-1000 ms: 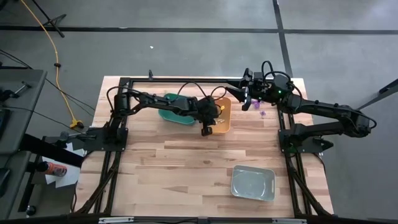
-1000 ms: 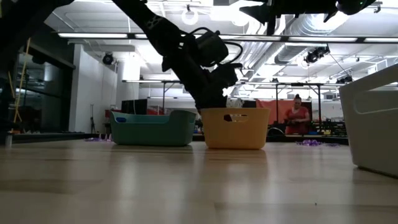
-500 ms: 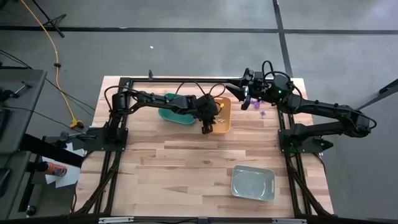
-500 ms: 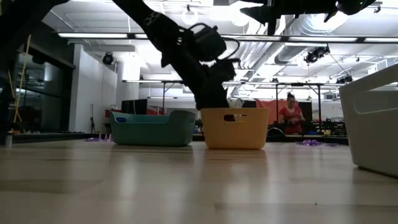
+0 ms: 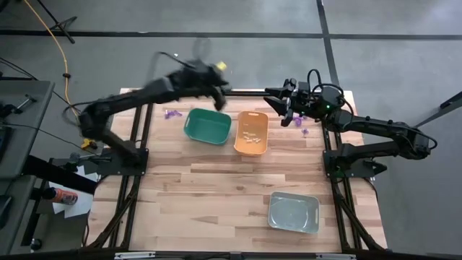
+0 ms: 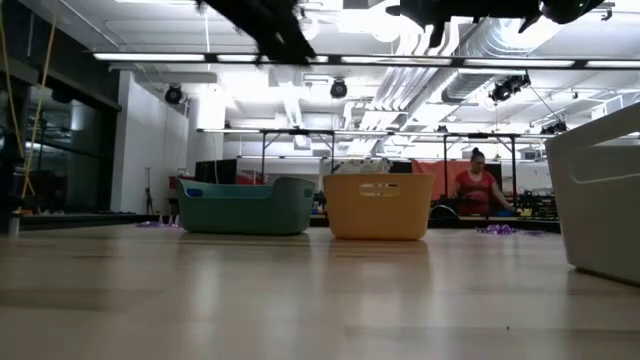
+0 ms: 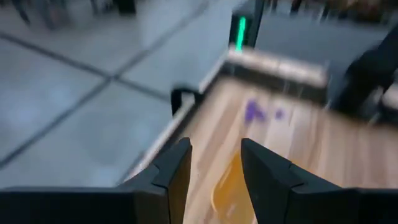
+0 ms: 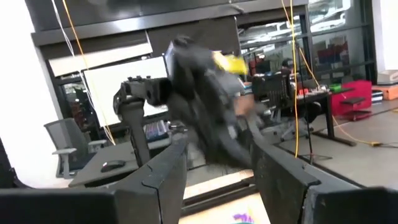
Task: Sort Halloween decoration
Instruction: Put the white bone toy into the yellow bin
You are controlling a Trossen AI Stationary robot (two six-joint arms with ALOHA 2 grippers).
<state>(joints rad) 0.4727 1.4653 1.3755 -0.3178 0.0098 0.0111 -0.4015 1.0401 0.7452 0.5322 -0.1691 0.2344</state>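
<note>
Purple Halloween trinkets [image 5: 171, 113] lay loose on the wooden worktop [image 5: 216, 188] near its far left corner; more purple ones [image 5: 302, 131] lay near the far right corner, and cream pieces [image 5: 250, 135] sat in the orange bin [image 5: 252, 148]. A green bin [image 5: 207, 126] stood beside it, a grey bin [image 5: 294, 212] near the front right corner. The left gripper [image 7: 216, 167] hung raised over the far edge, fingers parted, empty. The right gripper [image 8: 217, 171] waited by the far right corner, open, empty. Beyond lay grey floor, tables and a person [image 6: 477, 187].
</note>
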